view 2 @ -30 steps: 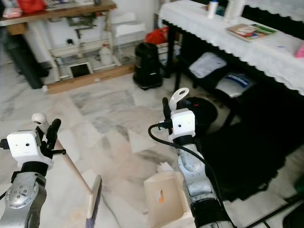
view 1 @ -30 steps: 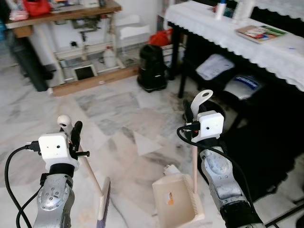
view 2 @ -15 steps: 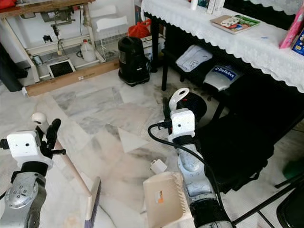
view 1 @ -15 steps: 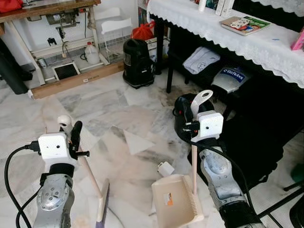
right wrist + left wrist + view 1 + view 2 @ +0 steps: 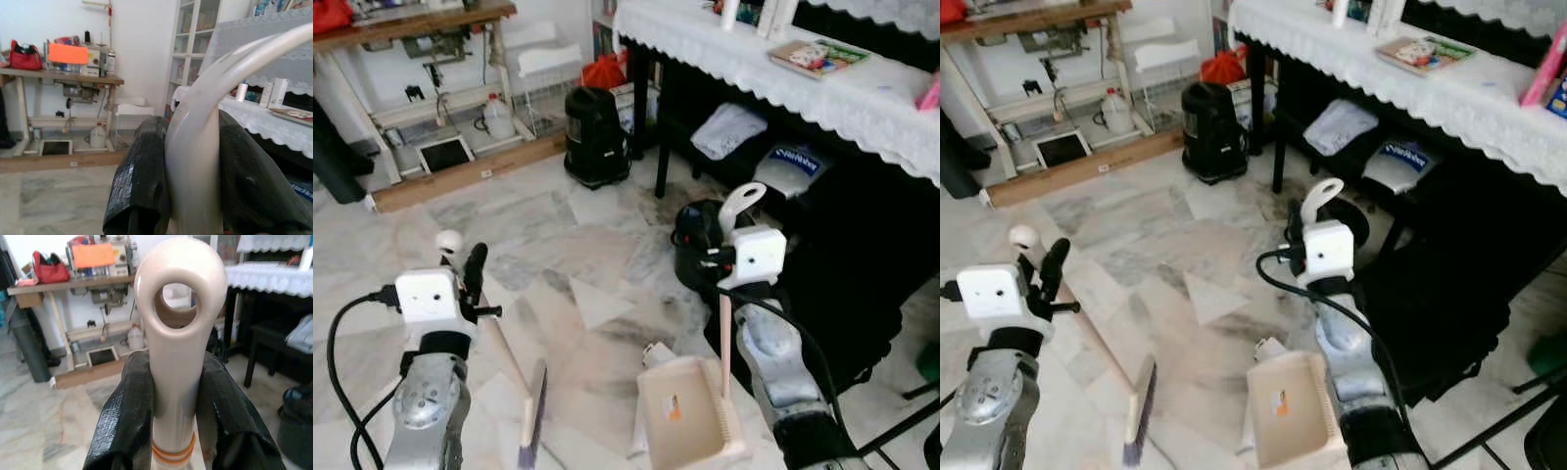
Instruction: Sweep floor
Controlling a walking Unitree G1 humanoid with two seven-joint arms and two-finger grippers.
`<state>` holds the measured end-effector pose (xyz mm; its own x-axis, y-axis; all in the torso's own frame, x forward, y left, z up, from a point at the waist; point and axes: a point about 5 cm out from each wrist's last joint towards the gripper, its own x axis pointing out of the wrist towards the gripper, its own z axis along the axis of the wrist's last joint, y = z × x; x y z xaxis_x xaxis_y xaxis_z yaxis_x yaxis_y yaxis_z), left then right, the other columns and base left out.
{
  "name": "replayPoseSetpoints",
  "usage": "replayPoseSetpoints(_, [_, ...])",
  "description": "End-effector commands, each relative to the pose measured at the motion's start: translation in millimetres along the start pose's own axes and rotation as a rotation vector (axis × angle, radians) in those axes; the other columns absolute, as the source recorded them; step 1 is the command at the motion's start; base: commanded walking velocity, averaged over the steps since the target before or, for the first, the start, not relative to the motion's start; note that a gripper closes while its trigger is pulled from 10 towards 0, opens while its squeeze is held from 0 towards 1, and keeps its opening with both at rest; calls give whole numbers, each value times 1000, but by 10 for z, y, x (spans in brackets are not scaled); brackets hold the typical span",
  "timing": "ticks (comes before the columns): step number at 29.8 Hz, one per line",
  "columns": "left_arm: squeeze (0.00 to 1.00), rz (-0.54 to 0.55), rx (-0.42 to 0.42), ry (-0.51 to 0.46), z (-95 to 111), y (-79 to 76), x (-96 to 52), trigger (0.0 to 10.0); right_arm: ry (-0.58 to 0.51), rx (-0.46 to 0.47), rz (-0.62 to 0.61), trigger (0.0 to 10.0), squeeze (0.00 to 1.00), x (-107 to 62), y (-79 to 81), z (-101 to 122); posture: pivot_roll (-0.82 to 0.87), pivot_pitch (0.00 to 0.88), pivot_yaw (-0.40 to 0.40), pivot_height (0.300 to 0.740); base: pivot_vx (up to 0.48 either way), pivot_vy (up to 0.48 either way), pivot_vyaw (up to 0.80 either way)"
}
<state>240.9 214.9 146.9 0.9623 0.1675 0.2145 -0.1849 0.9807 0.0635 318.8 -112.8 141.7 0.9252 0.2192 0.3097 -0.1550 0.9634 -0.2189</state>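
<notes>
My left gripper [image 5: 468, 269] is shut on the beige handle of a small broom [image 5: 499, 343], whose bristle head [image 5: 532, 419] rests on the marble floor [image 5: 558, 245]. In the left wrist view both black fingers [image 5: 127, 416] clamp the broom handle [image 5: 177, 357] below its hanging loop. My right gripper [image 5: 724, 250] is shut on the upright handle of a beige dustpan [image 5: 683, 423], whose pan sits on the floor in front of me. A small white scrap [image 5: 655, 353] lies at the dustpan's far edge. In the right wrist view, black fingers [image 5: 146, 176] grip the dustpan handle [image 5: 195, 161].
A black table with a white lace cloth [image 5: 783, 73] stands on the right, with bags under it. A black vacuum cleaner [image 5: 594, 147] stands ahead. A wooden workbench [image 5: 421, 29] with a sewing machine lines the far wall. A black round bin [image 5: 695, 240] sits near my right arm.
The camera has shifted a little, so the whole scene sits slightly differently. Both grippers keep their hold; the dustpan and broom stay in about the same place before me.
</notes>
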Motion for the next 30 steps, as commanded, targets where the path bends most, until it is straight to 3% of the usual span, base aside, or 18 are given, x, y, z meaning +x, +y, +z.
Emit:
replayPoseSetpoints(1, [0, -11, 13, -71, 142, -26, 40, 10000, -29, -3, -23, 10000, 0, 29, -87, 56, 16, 67, 47, 740, 0, 0, -481])
replayPoseSetpoints(23, [0, -12, 18, -64, 131, -26, 44, 10000, -31, -1, -25, 10000, 0, 34, -80, 59, 16, 70, 47, 740, 0, 0, 0])
replayPoseSetpoints(30, [0, -8, 16, -62, 122, -24, 38, 10000, -43, -8, -22, 10000, 0, 40, -85, 68, 17, 60, 45, 740, 0, 0, -686])
